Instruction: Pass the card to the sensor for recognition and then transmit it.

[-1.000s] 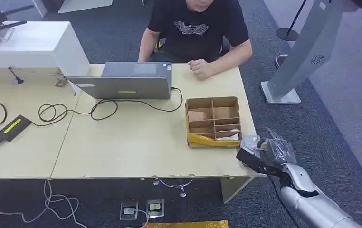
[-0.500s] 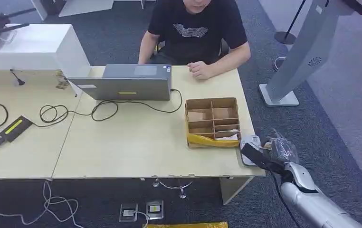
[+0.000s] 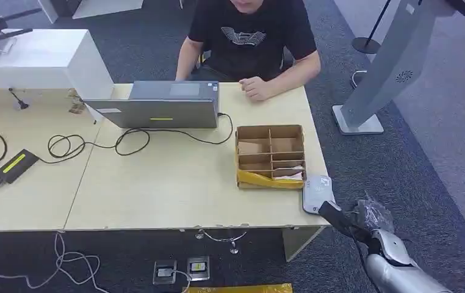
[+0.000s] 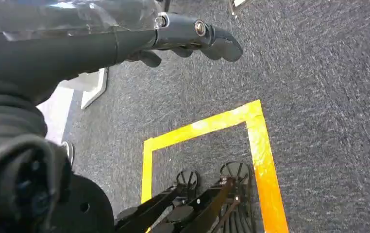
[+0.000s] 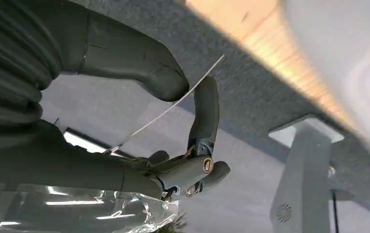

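The card (image 5: 173,109) is a thin, see-through sheet, seen edge-on in the right wrist view. The right hand (image 5: 173,131) holds it, pinched between the thick thumb and one dark finger. The other fingers (image 5: 212,172) are curled in below it.

In the head view, the right hand (image 3: 355,221) is just off the near right corner of the counter (image 3: 175,189). It sits beside the sensor (image 3: 317,193), a small grey pad lying at that corner of the counter. A second ago the hand was over the sensor and hid most of it. Now the hand has pulled back and down, away from the counter, and most of the sensor shows.

Next to the sensor, farther onto the counter, is a cardboard box (image 3: 271,156) with small compartments and yellow tape along its near side. It has not moved. Past the box a grey laptop (image 3: 163,105) stands with a black cable running from it. A person (image 3: 248,36) in a black shirt sits behind the counter, one hand resting on it, the same as before.

The left hand (image 4: 193,41) hangs low over dark carpet with a yellow tape line (image 4: 251,155). Its fingers are curled in and hold nothing.
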{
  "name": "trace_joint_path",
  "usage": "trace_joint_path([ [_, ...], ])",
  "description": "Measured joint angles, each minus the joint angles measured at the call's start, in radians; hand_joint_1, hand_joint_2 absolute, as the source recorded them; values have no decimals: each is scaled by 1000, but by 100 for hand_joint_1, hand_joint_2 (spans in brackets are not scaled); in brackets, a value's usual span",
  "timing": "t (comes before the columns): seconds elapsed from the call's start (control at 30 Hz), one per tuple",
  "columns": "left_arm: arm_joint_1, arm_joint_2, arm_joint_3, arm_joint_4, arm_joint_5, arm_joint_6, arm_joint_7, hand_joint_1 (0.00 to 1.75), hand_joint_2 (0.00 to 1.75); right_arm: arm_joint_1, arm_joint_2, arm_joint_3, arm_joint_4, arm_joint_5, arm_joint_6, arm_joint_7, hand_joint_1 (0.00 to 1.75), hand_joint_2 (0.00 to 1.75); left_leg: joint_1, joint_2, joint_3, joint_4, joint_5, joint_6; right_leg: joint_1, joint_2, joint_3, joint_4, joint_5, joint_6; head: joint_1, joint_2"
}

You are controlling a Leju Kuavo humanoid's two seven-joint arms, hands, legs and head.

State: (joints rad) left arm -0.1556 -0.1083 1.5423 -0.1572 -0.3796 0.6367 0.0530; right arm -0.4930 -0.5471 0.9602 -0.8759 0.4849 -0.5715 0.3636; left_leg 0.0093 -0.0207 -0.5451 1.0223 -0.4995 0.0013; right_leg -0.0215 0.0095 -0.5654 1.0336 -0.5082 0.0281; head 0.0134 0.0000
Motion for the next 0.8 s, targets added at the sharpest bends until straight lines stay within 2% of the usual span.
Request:
trace_joint_path([
  [0.13,0,1,0,0,0,-2,0,0,0,-12,-36,6,-43,67,-23,65,175,175,0,0,-4,0,0,0,0,0,-4,0,0,0,0,0],
  [0.23,0,2,0,0,2,-4,0,0,0,-37,-69,5,-94,150,-69,119,175,175,0,0,-4,0,0,0,0,0,-4,0,0,0,0,0],
  [0.4,0,3,0,0,0,-13,-3,0,0,-90,-126,-21,-201,296,-106,185,175,175,0,0,-4,0,0,0,0,0,-4,0,0,0,0,0],
  [0.5,0,3,0,0,-1,-20,-5,0,0,-128,-151,-39,-265,356,-83,207,175,175,0,0,-4,0,0,0,0,0,-4,0,0,0,0,0],
  [0.6,0,3,0,0,-4,-26,-5,0,0,-167,-170,-50,-328,397,-27,212,175,175,0,0,-4,0,0,0,0,0,-4,0,0,0,0,0],
  [0.8,-1,2,0,0,-8,-28,-5,0,0,-216,-177,-60,-393,421,42,220,175,175,0,0,-5,0,0,0,0,0,-4,0,0,0,0,0],
])
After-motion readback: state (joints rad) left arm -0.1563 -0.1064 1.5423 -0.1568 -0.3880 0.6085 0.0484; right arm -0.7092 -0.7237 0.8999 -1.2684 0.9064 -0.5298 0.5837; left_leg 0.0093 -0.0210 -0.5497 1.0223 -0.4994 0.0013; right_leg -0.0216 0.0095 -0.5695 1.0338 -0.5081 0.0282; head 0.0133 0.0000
